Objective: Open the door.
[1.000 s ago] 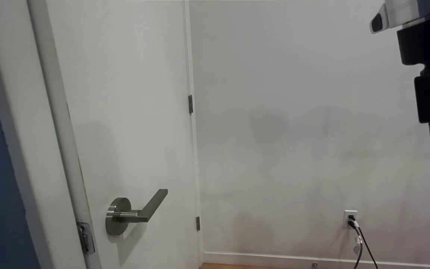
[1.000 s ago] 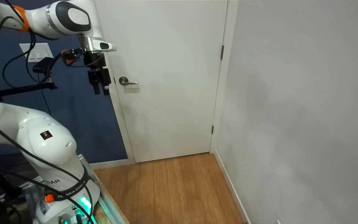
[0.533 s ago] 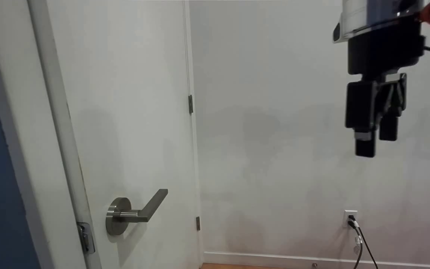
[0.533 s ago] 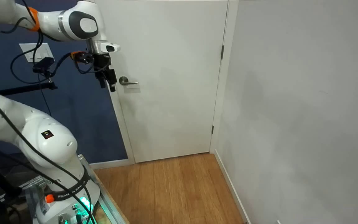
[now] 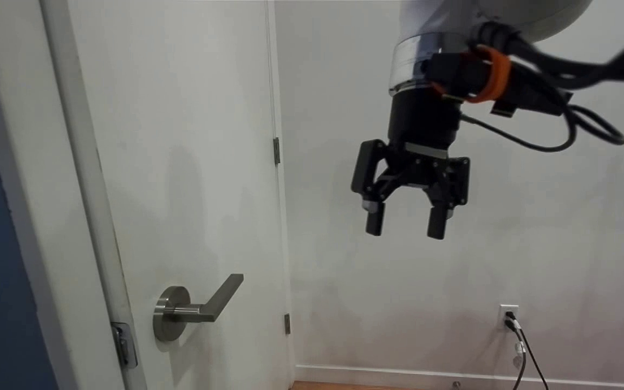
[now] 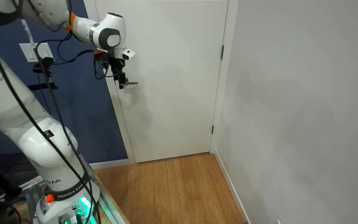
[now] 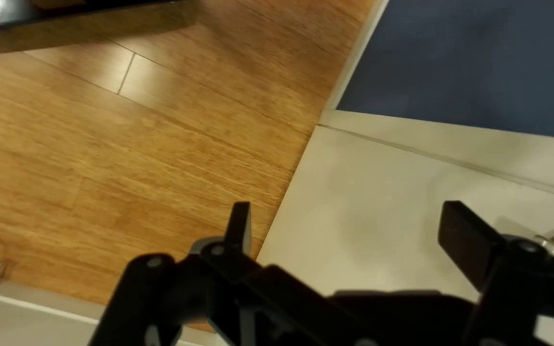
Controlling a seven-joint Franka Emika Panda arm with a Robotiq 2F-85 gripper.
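The door (image 6: 169,90) stands closed in its white frame (image 6: 224,68); the tool (image 5: 405,223) hangs downward, not touching the lever handle (image 5: 207,312), its fingers (image 5: 375,219) wide with nothing between them, probably so that they can go around this handle

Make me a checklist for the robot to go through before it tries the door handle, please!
1. Gripper open: ok, there's a wide gap with nothing in it.
2. Gripper around the handle: not ok, an exterior view shows the two well apart.
3. Handle level, not pushed down: ok, it looks level in an exterior view.
4. Door unlocked: cannot tell from these pictures.
5. Room for the door to swing past the robot's base: cannot tell.
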